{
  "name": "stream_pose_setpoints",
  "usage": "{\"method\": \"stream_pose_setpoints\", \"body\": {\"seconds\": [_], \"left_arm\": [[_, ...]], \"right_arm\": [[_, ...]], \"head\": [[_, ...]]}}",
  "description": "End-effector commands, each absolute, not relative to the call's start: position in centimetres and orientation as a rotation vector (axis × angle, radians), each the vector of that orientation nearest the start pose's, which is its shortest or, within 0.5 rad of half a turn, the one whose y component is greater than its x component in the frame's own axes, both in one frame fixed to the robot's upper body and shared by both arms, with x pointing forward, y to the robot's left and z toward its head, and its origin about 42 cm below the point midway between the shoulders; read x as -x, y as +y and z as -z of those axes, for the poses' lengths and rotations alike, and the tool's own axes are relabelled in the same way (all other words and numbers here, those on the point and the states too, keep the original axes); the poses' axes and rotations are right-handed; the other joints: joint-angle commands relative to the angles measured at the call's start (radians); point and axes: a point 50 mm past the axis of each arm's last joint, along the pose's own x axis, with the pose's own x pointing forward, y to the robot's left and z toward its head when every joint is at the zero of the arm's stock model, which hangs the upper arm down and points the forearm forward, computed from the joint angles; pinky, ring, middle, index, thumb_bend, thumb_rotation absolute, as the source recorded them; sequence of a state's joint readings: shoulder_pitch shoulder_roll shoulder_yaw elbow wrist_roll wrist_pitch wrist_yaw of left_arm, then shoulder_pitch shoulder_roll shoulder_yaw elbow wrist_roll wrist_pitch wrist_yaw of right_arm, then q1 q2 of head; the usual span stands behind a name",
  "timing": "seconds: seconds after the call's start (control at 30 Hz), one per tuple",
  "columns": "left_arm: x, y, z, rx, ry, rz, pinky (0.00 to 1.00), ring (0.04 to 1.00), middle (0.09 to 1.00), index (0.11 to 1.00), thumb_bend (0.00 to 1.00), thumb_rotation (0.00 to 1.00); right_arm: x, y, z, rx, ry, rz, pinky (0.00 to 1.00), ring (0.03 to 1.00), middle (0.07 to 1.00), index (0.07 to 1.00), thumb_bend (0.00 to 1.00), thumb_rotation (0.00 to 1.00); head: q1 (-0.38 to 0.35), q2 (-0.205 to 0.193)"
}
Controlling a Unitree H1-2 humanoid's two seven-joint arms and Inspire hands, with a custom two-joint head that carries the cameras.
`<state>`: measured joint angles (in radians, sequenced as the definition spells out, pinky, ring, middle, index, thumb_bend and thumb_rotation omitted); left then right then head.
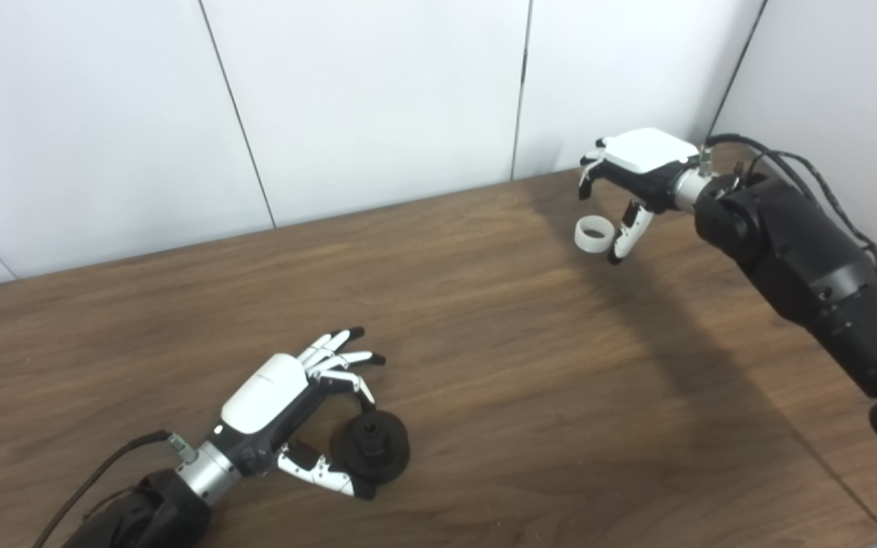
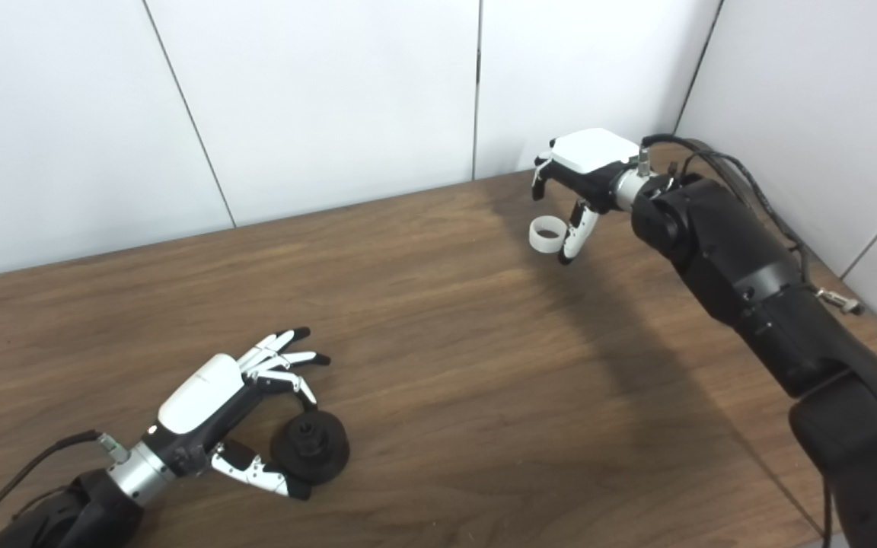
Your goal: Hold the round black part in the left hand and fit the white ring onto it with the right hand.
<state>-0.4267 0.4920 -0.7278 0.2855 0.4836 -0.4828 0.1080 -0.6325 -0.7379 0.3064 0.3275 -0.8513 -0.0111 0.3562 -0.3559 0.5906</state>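
Observation:
The round black part (image 1: 372, 449) lies flat on the wooden table (image 1: 484, 365) near the front left, its hub facing up. My left hand (image 1: 279, 396) reaches over it from the left. The forefinger touches its back edge and the thumb (image 1: 328, 476) presses its front edge, while the other fingers stay spread above it. The white ring (image 1: 592, 234) stands at the far right of the table. My right hand (image 1: 636, 171) hovers over it, open. Its thumb (image 1: 627, 232) hangs just right of the ring and its curled fingers are above and behind the ring, apart from it.
White wall panels (image 1: 377, 99) close the back and right side of the table, close behind my right hand. The right forearm (image 1: 804, 266) stretches across the table's right side, with cables along it.

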Motion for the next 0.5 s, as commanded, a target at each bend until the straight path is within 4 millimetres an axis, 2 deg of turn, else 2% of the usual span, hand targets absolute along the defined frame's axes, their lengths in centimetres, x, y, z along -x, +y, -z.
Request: {"method": "stream_pose_setpoints", "body": {"seconds": [0.0,0.47], "left_arm": [[-34.63,21.18,-11.18,-1.048,-0.517,0.853,1.0,1.0,0.866,0.48,0.52,0.06],[-34.41,21.17,-11.41,-1.037,-0.521,0.845,1.0,1.0,0.862,0.48,0.52,0.06]], "right_arm": [[-46.36,-37.87,-30.05,1.705,-0.047,-0.185,1.0,1.0,0.917,0.699,0.96,0.26],[-46.56,-37.41,-29.26,1.708,-0.029,-0.212,1.0,1.0,0.922,0.703,0.95,0.26]], "head": [[-0.001,0.0],[0.008,0.006]]}}
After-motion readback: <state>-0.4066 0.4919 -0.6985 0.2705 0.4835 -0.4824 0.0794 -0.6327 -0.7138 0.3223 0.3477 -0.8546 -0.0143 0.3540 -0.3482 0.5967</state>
